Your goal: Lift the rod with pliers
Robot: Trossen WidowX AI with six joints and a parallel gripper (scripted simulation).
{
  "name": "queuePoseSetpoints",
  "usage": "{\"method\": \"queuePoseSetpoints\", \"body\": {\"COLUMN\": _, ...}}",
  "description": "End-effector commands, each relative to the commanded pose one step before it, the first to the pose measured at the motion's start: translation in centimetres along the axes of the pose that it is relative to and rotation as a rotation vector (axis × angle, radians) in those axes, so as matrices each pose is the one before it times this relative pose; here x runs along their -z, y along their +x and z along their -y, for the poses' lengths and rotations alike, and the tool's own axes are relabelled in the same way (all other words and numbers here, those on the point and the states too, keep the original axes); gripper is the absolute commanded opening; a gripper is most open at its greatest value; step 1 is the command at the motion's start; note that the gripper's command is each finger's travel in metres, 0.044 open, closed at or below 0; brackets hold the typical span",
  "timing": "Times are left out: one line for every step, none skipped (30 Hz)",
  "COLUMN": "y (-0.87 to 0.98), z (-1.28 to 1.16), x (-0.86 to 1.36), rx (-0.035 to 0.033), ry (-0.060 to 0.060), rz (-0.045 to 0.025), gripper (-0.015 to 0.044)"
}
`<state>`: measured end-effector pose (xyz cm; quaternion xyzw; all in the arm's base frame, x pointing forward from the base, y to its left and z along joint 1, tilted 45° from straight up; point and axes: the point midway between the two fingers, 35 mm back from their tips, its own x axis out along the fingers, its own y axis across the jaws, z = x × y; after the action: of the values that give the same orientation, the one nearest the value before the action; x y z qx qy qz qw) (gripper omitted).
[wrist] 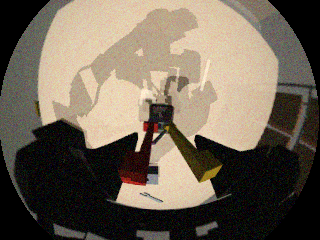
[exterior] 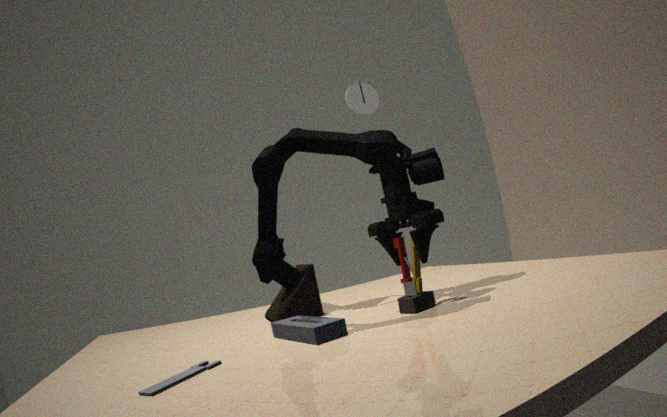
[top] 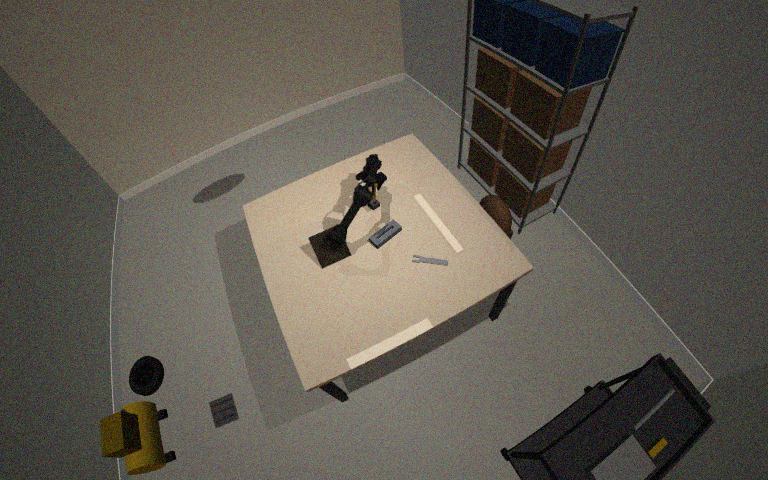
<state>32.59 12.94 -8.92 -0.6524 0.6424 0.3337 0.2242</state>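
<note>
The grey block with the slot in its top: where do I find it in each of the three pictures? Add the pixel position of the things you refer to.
Top: the grey slotted block (top: 376, 242) (exterior: 294, 333) (wrist: 152, 178) is near the middle, right of the arm's square base.
Exterior: low, just left of centre, in front of the arm's base.
Wrist: below centre, partly hidden behind the red handle.
Shared landmark: the flat grey forked tool (top: 431, 260) (exterior: 172, 382) (wrist: 151, 197), lying on the table in all three.

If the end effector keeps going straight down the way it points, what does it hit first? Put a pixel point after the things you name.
Probably the pliers' red handle (exterior: 401, 258) (wrist: 134, 172) and yellow handle (exterior: 416, 261) (wrist: 207, 169), already between the open end effector's (exterior: 410, 262) (wrist: 167, 145) fingers; beyond them, the black holster (exterior: 415, 302) (wrist: 161, 111). Depth is uncertain.
</note>
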Motion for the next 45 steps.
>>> {"method": "queuePoseSetpoints", "body": {"y": 0.037, "z": 0.058, "x": 0.031, "rx": 0.00415, "ry": -0.0059, "rz": -0.00373, "gripper": 0.0377}}
{"method": "queuePoseSetpoints", "body": {"y": 0.0, "z": 0.0, "x": 0.0, "rx": 0.0, "ry": 0.0, "rz": 0.0, "gripper": 0.0376}}
{"method": "queuePoseSetpoints", "body": {"y": 0.0, "z": 0.0, "x": 0.0, "rx": 0.0, "ry": 0.0, "rz": 0.0, "gripper": 0.0375}}
{"method": "queuePoseSetpoints", "body": {"y": 0.0, "z": 0.0, "x": 0.0, "rx": 0.0, "ry": 0.0, "rz": 0.0, "gripper": 0.0373}}
{"method": "queuePoseSetpoints", "body": {"y": 0.0, "z": 0.0, "x": 0.0, "rx": 0.0, "ry": 0.0, "rz": 0.0, "gripper": 0.0372}}
{"method": "queuePoseSetpoints", "body": {"y": 0.0, "z": 0.0, "x": 0.0, "rx": 0.0, "ry": 0.0, "rz": 0.0, "gripper": 0.0371}}
{"method": "queuePoseSetpoints", "body": {"y": 0.0, "z": 0.0, "x": 0.0, "rx": 0.0, "ry": 0.0, "rz": 0.0, "gripper": 0.0369}}
{"method": "queuePoseSetpoints", "body": {"y": 0.0, "z": 0.0, "x": 0.0, "rx": 0.0, "ry": 0.0, "rz": 0.0, "gripper": 0.0368}}
{"method": "queuePoseSetpoints", "body": {"y": 0.0, "z": 0.0, "x": 0.0, "rx": 0.0, "ry": 0.0, "rz": 0.0, "gripper": 0.0367}}
{"method": "queuePoseSetpoints", "body": {"y": 0.0, "z": 0.0, "x": 0.0, "rx": 0.0, "ry": 0.0, "rz": 0.0, "gripper": 0.0365}}
{"method": "queuePoseSetpoints", "body": {"y": 0.0, "z": 0.0, "x": 0.0, "rx": 0.0, "ry": 0.0, "rz": 0.0, "gripper": 0.0364}}
{"method": "queuePoseSetpoints", "body": {"y": 0.0, "z": 0.0, "x": 0.0, "rx": 0.0, "ry": 0.0, "rz": 0.0, "gripper": 0.0363}}
{"method": "queuePoseSetpoints", "body": {"y": 0.0, "z": 0.0, "x": 0.0, "rx": 0.0, "ry": 0.0, "rz": 0.0, "gripper": 0.0361}}
{"method": "queuePoseSetpoints", "body": {"y": 0.0, "z": 0.0, "x": 0.0, "rx": 0.0, "ry": 0.0, "rz": 0.0, "gripper": 0.036}}
{"method": "queuePoseSetpoints", "body": {"y": 0.0, "z": 0.0, "x": 0.0, "rx": 0.0, "ry": 0.0, "rz": 0.0, "gripper": 0.0359}}
{"method": "queuePoseSetpoints", "body": {"y": 0.0, "z": 0.0, "x": 0.0, "rx": 0.0, "ry": 0.0, "rz": 0.0, "gripper": 0.0357}}
{"method": "queuePoseSetpoints", "body": {"y": 0.0, "z": 0.0, "x": 0.0, "rx": 0.0, "ry": 0.0, "rz": 0.0, "gripper": 0.0356}}
{"method": "queuePoseSetpoints", "body": {"y": 0.0, "z": 0.0, "x": 0.0, "rx": 0.0, "ry": 0.0, "rz": 0.0, "gripper": 0.0355}}
{"method": "queuePoseSetpoints", "body": {"y": 0.0, "z": 0.0, "x": 0.0, "rx": 0.0, "ry": 0.0, "rz": 0.0, "gripper": 0.0353}}
{"method": "queuePoseSetpoints", "body": {"y": 0.0, "z": 0.0, "x": 0.0, "rx": 0.0, "ry": 0.0, "rz": 0.0, "gripper": 0.0352}}
{"method": "queuePoseSetpoints", "body": {"y": 0.0, "z": 0.0, "x": 0.0, "rx": 0.0, "ry": 0.0, "rz": 0.0, "gripper": 0.0351}}
{"method": "queuePoseSetpoints", "body": {"y": 0.0, "z": 0.0, "x": 0.0, "rx": 0.0, "ry": 0.0, "rz": 0.0, "gripper": 0.0349}}
{"method": "queuePoseSetpoints", "body": {"y": 0.0, "z": 0.0, "x": 0.0, "rx": 0.0, "ry": 0.0, "rz": 0.0, "gripper": 0.0348}}
{"method": "queuePoseSetpoints", "body": {"y": 0.0, "z": 0.0, "x": 0.0, "rx": 0.0, "ry": 0.0, "rz": 0.0, "gripper": 0.0347}}
{"method": "queuePoseSetpoints", "body": {"y": 0.0, "z": 0.0, "x": 0.0, "rx": 0.0, "ry": 0.0, "rz": 0.0, "gripper": 0.0345}}
{"method": "queuePoseSetpoints", "body": {"y": 0.0, "z": 0.0, "x": 0.0, "rx": 0.0, "ry": 0.0, "rz": 0.0, "gripper": 0.0344}}
{"method": "queuePoseSetpoints", "body": {"y": 0.0, "z": 0.0, "x": 0.0, "rx": 0.0, "ry": 0.0, "rz": 0.0, "gripper": 0.0343}}
{"method": "queuePoseSetpoints", "body": {"y": 0.0, "z": 0.0, "x": 0.0, "rx": 0.0, "ry": 0.0, "rz": 0.0, "gripper": 0.0341}}
{"method": "queuePoseSetpoints", "body": {"y": 0.0, "z": 0.0, "x": 0.0, "rx": 0.0, "ry": 0.0, "rz": 0.0, "gripper": 0.034}}
{"method": "queuePoseSetpoints", "body": {"y": 0.0, "z": 0.0, "x": 0.0, "rx": 0.0, "ry": 0.0, "rz": 0.0, "gripper": 0.0339}}
{"method": "queuePoseSetpoints", "body": {"y": 0.0, "z": 0.0, "x": 0.0, "rx": 0.0, "ry": 0.0, "rz": 0.0, "gripper": 0.0337}}
{"method": "queuePoseSetpoints", "body": {"y": 0.0, "z": 0.0, "x": 0.0, "rx": 0.0, "ry": 0.0, "rz": 0.0, "gripper": 0.0336}}
{"method": "queuePoseSetpoints", "body": {"y": 0.0, "z": 0.0, "x": 0.0, "rx": 0.0, "ry": 0.0, "rz": 0.0, "gripper": 0.0335}}
{"method": "queuePoseSetpoints", "body": {"y": 0.0, "z": 0.0, "x": 0.0, "rx": 0.0, "ry": 0.0, "rz": 0.0, "gripper": 0.0333}}
{"method": "queuePoseSetpoints", "body": {"y": 0.0, "z": 0.0, "x": 0.0, "rx": 0.0, "ry": 0.0, "rz": 0.0, "gripper": 0.0333}}
{"method": "queuePoseSetpoints", "body": {"y": 0.0, "z": 0.0, "x": 0.0, "rx": 0.0, "ry": 0.0, "rz": 0.0, "gripper": 0.0316}}
{"method": "queuePoseSetpoints", "body": {"y": 0.0, "z": 0.0, "x": 0.0, "rx": 0.0, "ry": 0.0, "rz": 0.0, "gripper": 0.0316}}
{"method": "queuePoseSetpoints", "body": {"y": 0.0, "z": 0.0, "x": 0.0, "rx": 0.0, "ry": 0.0, "rz": 0.0, "gripper": 0.0316}}
{"method": "queuePoseSetpoints", "body": {"y": 0.0, "z": 0.0, "x": 0.0, "rx": 0.0, "ry": 0.0, "rz": 0.0, "gripper": 0.0316}}
{"method": "queuePoseSetpoints", "body": {"y": 0.0, "z": 0.0, "x": 0.0, "rx": 0.0, "ry": 0.0, "rz": 0.0, "gripper": 0.0316}}
{"method": "queuePoseSetpoints", "body": {"y": 0.0, "z": 0.0, "x": 0.0, "rx": 0.0, "ry": 0.0, "rz": 0.0, "gripper": 0.0316}}
{"method": "queuePoseSetpoints", "body": {"y": 0.0, "z": 0.0, "x": 0.0, "rx": 0.0, "ry": 0.0, "rz": 0.0, "gripper": 0.0316}}
{"method": "queuePoseSetpoints", "body": {"y": -0.032, "z": 0.0, "x": -0.001, "rx": 0.00008, "ry": 0.0, "rz": 0.00004, "gripper": 0.0316}}
{"method": "queuePoseSetpoints", "body": {"y": -0.096, "z": 0.0, "x": -0.004, "rx": 0.00023, "ry": 0.0001, "rz": 0.00013, "gripper": 0.0316}}
{"method": "queuePoseSetpoints", "body": {"y": -0.16, "z": -0.001, "x": -0.006, "rx": 0.00038, "ry": 0.0002, "rz": 0.00021, "gripper": 0.0316}}
